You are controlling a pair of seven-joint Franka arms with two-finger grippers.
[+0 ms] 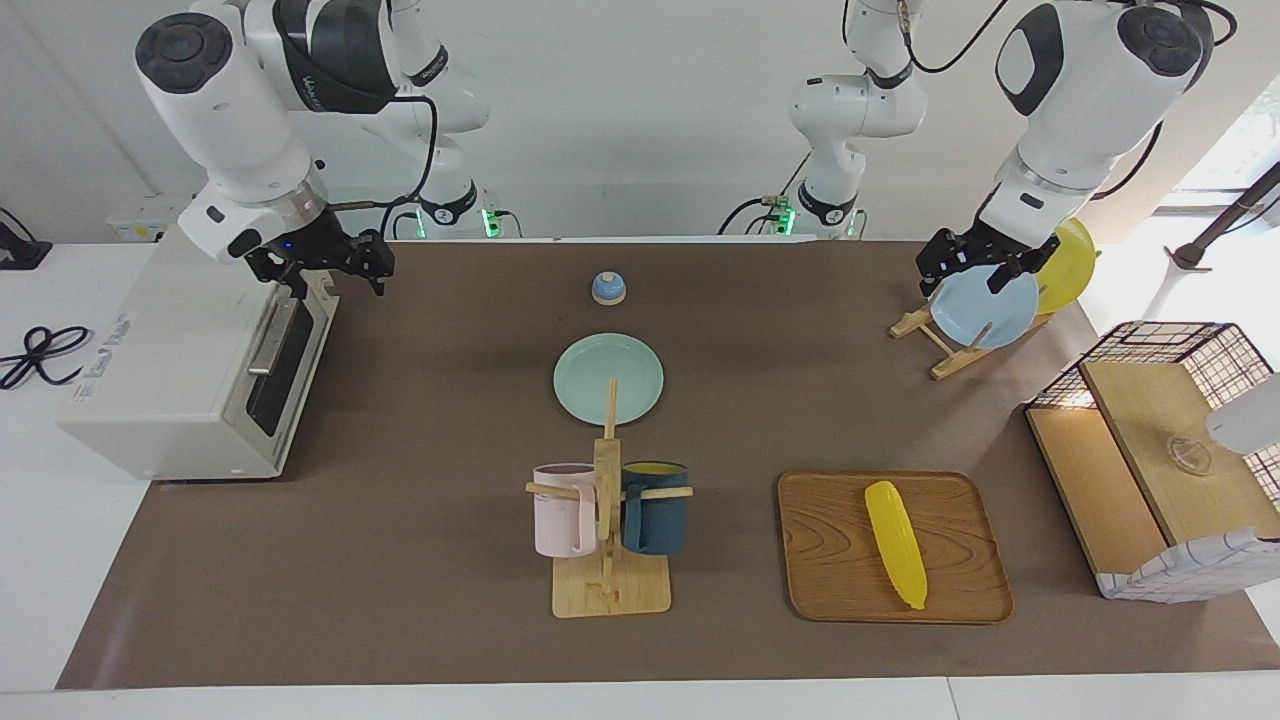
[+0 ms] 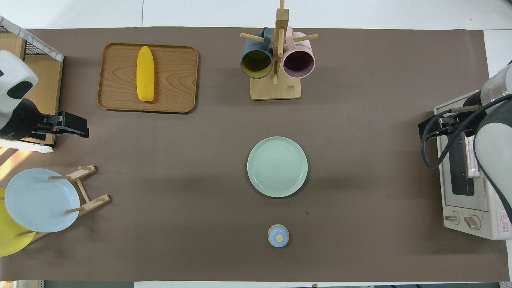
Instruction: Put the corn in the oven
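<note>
Lying on wooden tray (image 1: 830, 560): corn (image 1: 896, 543). Hanging open over oven (image 1: 180, 400), right pincer (image 1: 325, 268). Open beside plate rack (image 1: 940, 345), left pincer (image 1: 965, 268)

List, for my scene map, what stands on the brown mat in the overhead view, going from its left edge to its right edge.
Plate rack with blue plate → wooden tray bearing the corn → mug tree, green plate and small blue lidded jar in one column → oven.

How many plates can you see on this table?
3. A round mint-green plate lies flat mid-table. A light blue plate and a yellow plate stand in the wooden rack at the left arm's end. None seems hidden.
</note>
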